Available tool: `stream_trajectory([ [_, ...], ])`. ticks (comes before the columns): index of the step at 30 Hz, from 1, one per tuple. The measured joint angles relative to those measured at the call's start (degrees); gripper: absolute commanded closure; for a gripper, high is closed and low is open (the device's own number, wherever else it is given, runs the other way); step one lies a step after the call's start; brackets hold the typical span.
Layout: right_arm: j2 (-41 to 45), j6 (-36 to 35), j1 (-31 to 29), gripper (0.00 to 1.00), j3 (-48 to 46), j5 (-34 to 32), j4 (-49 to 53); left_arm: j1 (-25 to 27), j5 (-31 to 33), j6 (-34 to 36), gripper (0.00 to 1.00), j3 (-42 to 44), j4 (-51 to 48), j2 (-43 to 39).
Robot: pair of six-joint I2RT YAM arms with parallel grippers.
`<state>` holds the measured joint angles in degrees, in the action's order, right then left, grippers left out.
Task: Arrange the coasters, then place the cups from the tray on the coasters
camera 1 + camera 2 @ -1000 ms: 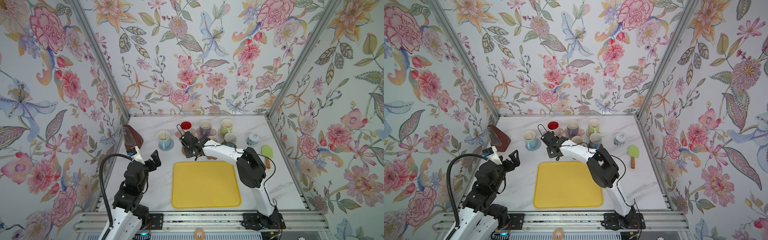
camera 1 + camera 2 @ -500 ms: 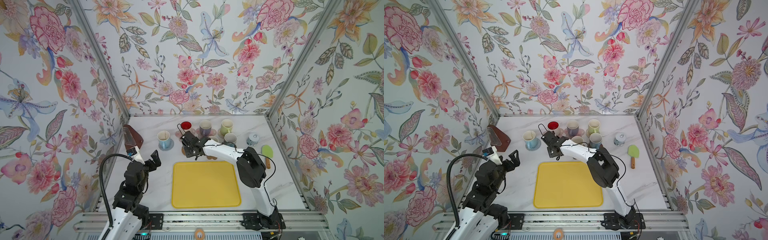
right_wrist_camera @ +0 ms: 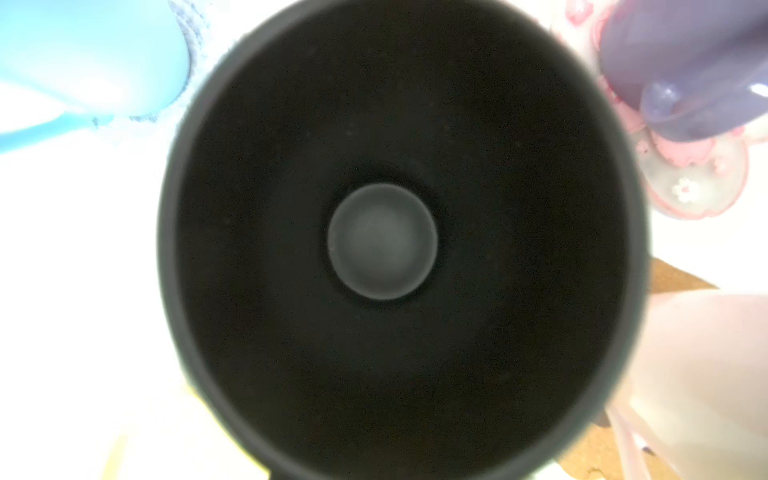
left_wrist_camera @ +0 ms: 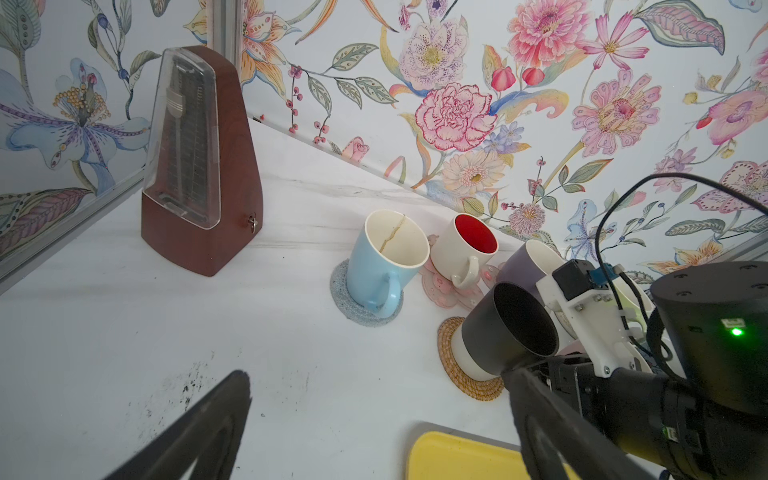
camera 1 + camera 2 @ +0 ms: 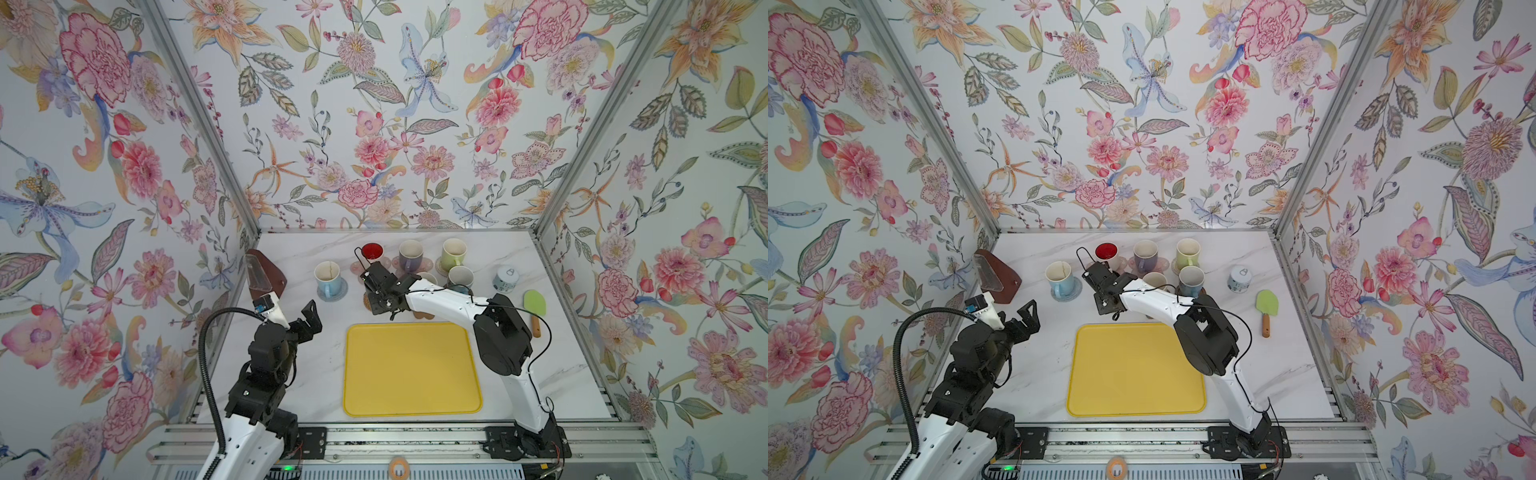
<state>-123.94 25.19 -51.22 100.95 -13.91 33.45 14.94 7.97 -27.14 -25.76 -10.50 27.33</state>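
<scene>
Black ceramic mug [image 4: 505, 328] upright on tan round rattan coaster [image 4: 461, 376] mid-counter [image 5: 552, 374], directly under right gripper [image 5: 380, 297], whose hold I cannot tell; left gripper [image 5: 309, 321] wide open, empty, farther away.

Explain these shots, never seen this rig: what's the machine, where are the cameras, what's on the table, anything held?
Two robot arms, the left arm and the right arm, stand at the table's near edge. Each ends in a two-fingered gripper. Both top views look down from overhead. The other two pictures come from cameras on the wrists. On the marble table are a yellow tray with nothing on it, mugs standing on coasters at the back, a lidded jar, a green spatula and a metronome. The left gripper is open and holds nothing. The right gripper is at a black mug that stands on a tan rattan coaster; its wrist camera looks straight into it. Its jaws are hidden, so I cannot tell whether it grips.
</scene>
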Motion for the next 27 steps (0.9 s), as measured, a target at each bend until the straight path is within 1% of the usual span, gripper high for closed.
stream_trajectory([
  [3, 0.39, -0.33, 0.0, 0.45, 0.0, -0.24, -0.33, 0.0, 0.0, 0.0, 0.01, 0.0, 0.0, -0.02],
  [7, 2.62, -1.09, -0.09, 0.34, 0.0, -0.74, -0.59, 0.0, 0.02, 0.0, 0.01, 0.0, 0.0, -0.02],
  [10, 5.84, -1.4, -0.13, 0.24, -0.04, -1.38, -0.66, 0.0, 0.15, -0.02, 0.01, 0.0, 0.0, -0.02],
  [13, 10.97, -2.25, -0.33, 0.18, -1.01, -2.62, -1.29, 0.0, 0.15, -0.2, 0.01, 0.04, 0.0, -0.09],
  [16, 18.49, -3.54, -1.05, 0.12, -5.38, -5.53, -3.06, 0.0, 0.13, -0.48, 0.01, 1.03, 0.17, -0.87],
  [17, 21.59, -3.98, -1.57, 0.08, -8.26, -6.6, -4.42, 0.0, 0.13, -0.76, 0.01, 1.42, 0.17, -1.05],
  [18, 24.55, -4.44, -2.14, 0.01, -11.47, -7.5, -5.81, 0.0, 0.13, -0.87, 0.01, 1.75, 0.15, -1.18],
  [20, 29.55, -5.42, -3.3, 0.01, -18.12, -8.26, -8.96, 0.0, 0.13, -1.09, 0.01, 2.12, 0.09, -1.25],
  [22, 32.83, -5.73, -4.28, 0.01, -23.89, -8.11, -11.5, 0.0, 0.13, -1.25, 0.01, 2.12, 0.11, -1.27],
  [25, 34.38, -5.79, -4.63, 0.01, -28.59, -8.28, -13.94, 0.0, 0.13, -1.25, 0.01, 2.12, 0.11, -1.25],
  [27, 35.41, -6.38, -4.63, 0.01, -30.73, -9.79, -15.39, 0.0, 0.2, -1.22, 0.01, 2.16, 0.28, -1.27],
])
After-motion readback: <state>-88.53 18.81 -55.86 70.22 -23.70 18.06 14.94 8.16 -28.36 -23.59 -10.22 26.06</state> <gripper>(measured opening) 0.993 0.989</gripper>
